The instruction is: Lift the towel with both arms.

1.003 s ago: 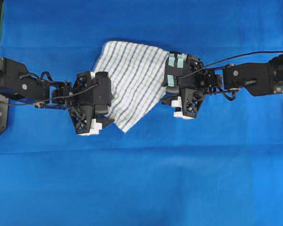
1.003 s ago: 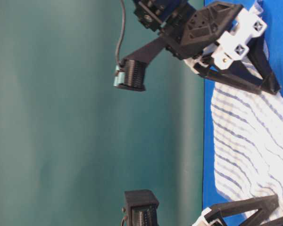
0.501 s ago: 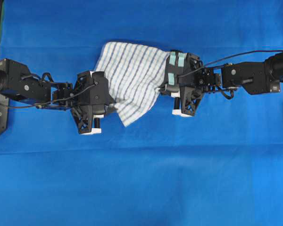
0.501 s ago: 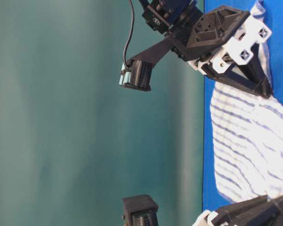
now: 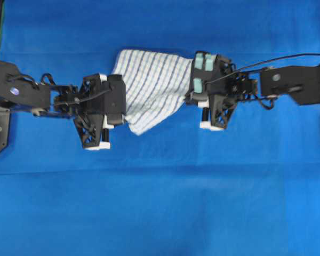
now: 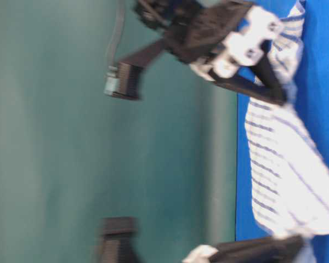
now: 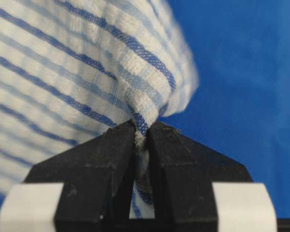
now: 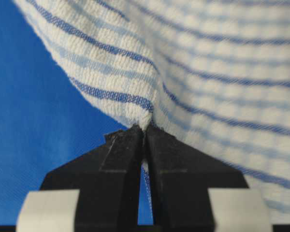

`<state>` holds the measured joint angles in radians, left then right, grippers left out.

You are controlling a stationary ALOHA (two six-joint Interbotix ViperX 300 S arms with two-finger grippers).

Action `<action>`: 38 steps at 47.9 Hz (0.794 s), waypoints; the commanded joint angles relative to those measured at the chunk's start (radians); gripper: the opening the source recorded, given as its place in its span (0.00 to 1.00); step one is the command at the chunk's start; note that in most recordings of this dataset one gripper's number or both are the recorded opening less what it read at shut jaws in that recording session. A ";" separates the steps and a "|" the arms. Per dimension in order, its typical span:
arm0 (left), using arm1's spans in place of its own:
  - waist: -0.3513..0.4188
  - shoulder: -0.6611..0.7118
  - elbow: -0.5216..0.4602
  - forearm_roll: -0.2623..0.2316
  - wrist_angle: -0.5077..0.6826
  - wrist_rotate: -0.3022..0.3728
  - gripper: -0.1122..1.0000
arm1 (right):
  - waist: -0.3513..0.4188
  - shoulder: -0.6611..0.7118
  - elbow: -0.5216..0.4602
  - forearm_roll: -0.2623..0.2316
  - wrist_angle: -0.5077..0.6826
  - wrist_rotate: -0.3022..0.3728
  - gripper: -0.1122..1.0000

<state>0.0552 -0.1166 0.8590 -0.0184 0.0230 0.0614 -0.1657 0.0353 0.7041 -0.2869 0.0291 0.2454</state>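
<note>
left hand [image 7: 141,140] clamped on towel [image 5: 152,88], right hand [image 8: 144,133] likewise

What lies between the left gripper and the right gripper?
The towel spans between the left gripper and right gripper, pinched by both, as the overhead view shows.

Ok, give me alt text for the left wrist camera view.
Close-up of the left gripper shut on a fold of the white, blue-striped towel, which fans out up and left. Blue table cover fills the right side.
</note>
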 commanded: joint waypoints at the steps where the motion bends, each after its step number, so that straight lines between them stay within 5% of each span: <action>1: 0.011 -0.086 -0.040 -0.002 0.043 0.002 0.14 | -0.002 -0.094 -0.014 0.000 0.031 0.000 0.14; 20: 0.029 -0.319 -0.155 -0.003 0.189 0.002 0.14 | -0.002 -0.367 -0.123 -0.009 0.247 -0.011 0.14; 38: 0.063 -0.433 -0.321 0.000 0.356 0.009 0.14 | -0.002 -0.468 -0.314 -0.054 0.459 -0.037 0.14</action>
<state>0.1043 -0.5231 0.5921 -0.0199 0.3620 0.0660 -0.1641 -0.4019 0.4479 -0.3359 0.4663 0.2178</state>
